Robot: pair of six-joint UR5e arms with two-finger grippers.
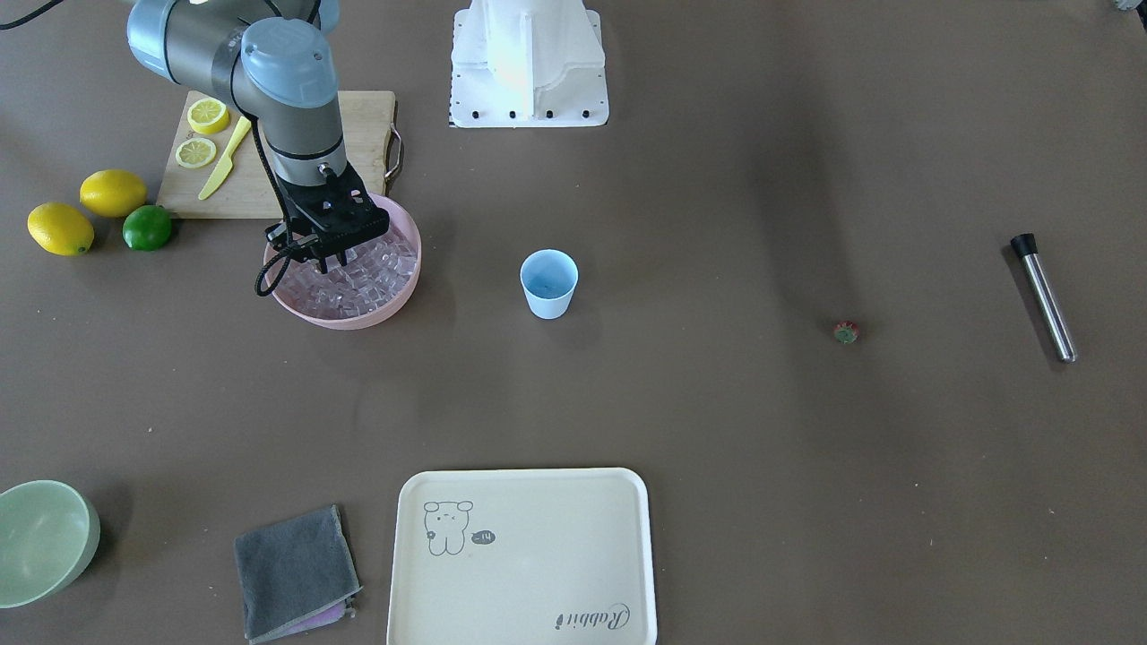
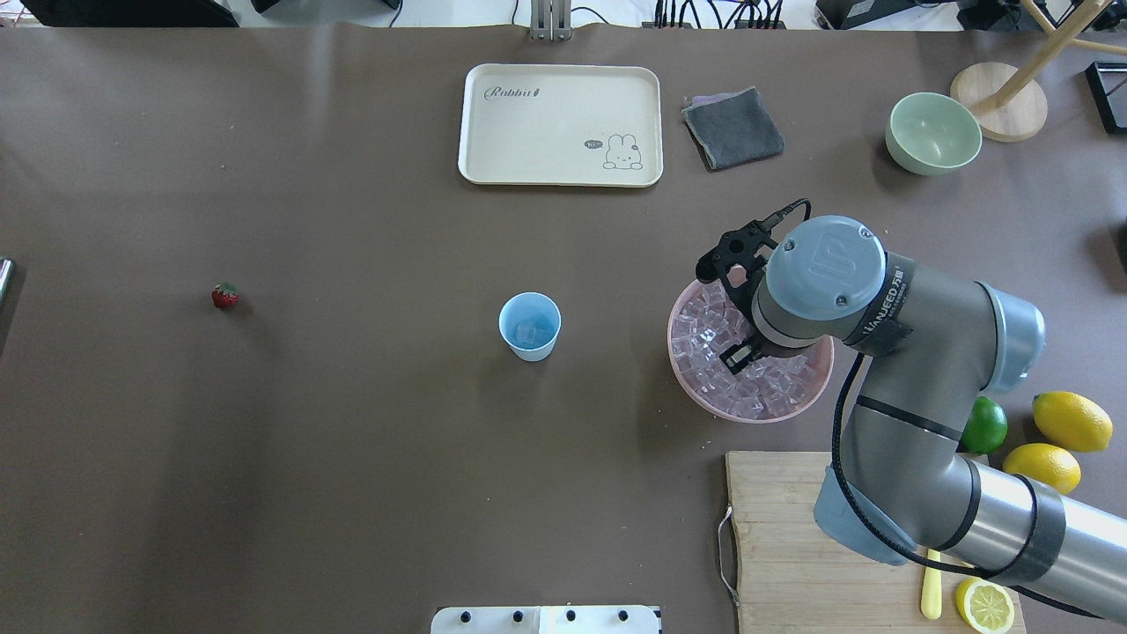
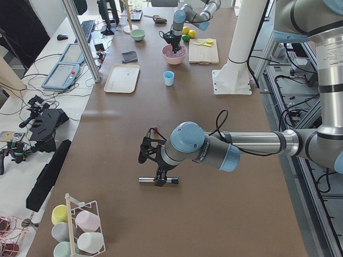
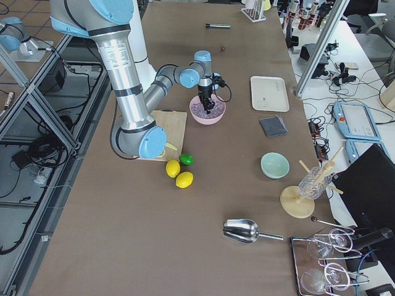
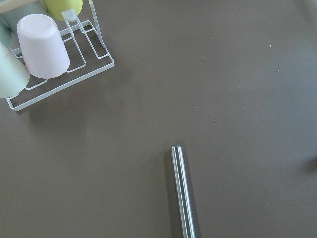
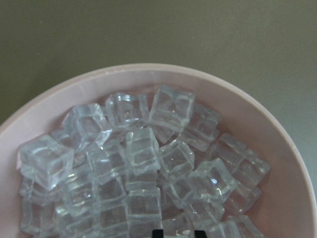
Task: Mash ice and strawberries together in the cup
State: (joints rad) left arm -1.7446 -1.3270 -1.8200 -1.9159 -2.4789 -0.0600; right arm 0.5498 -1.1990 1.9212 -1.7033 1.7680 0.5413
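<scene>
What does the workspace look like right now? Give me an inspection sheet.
Surface: brown table, a few specks.
Job's things: ice heaped in pink bowl, some in cup; cup upright; strawberry alone on table; muddler lying flat.
Clutter: tray, cloth, green bowl, board with lemon slices and knife, lemons, lime.
Grippers: right gripper closing, down in pink bowl; left gripper above muddler, state unclear.
Cables: black cable looped at right wrist.
Surroundings: upturned cups on rack; bench with gear.
</scene>
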